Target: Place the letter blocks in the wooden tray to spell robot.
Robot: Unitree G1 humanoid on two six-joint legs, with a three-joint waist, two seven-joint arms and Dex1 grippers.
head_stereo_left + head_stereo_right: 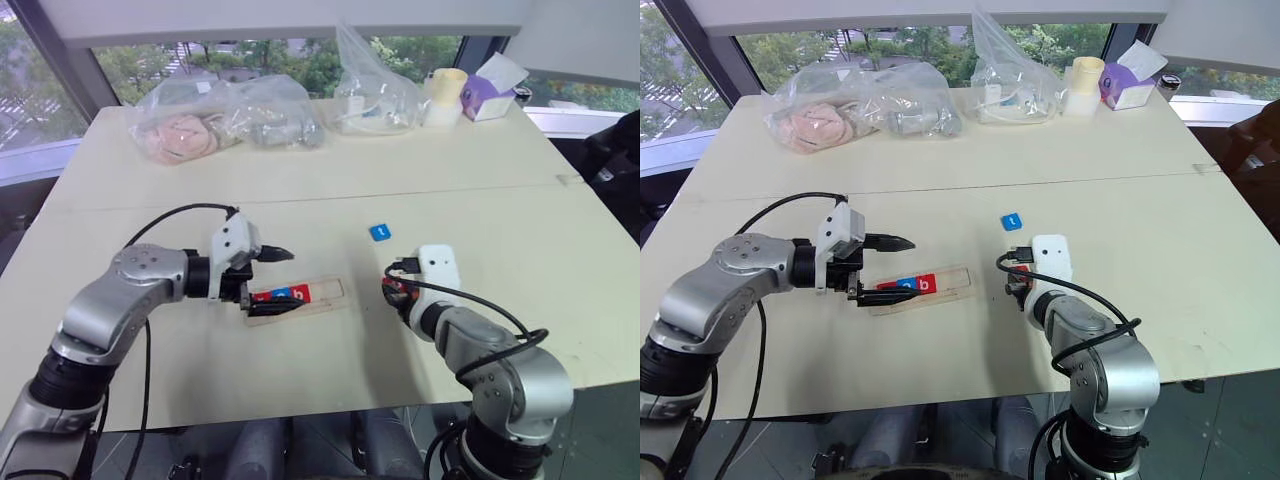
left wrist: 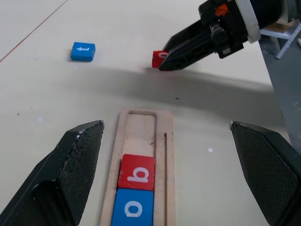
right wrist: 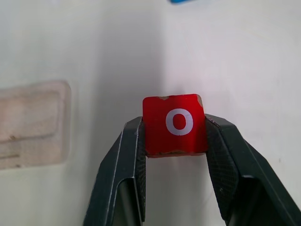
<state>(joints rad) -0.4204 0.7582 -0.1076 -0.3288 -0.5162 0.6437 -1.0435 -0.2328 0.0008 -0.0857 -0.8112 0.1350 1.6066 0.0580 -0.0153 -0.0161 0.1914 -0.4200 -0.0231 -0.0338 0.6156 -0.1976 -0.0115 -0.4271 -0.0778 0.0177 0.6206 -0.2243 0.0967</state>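
Pale matte tabletop by the windows, mid-spelling of "robot".

Nearest, at five o'clock: right gripper (image 3: 174,141) clenched on a glossy red "o" tile (image 3: 174,124), chipped at its corners, apparently lifted for the next free slot. Across at nine o'clock: left gripper (image 1: 885,268) spread wide astride the wooden tray (image 2: 162,155), hovering above the thin pale strip; blue "o" (image 2: 133,209) and red "b" (image 2: 136,172) seated flush inside. Beyond, toward one o'clock: blue "t" tile (image 1: 380,232) lying flat, waiting. Farthest, at twelve: crinkled clear plastic bags (image 1: 225,115).
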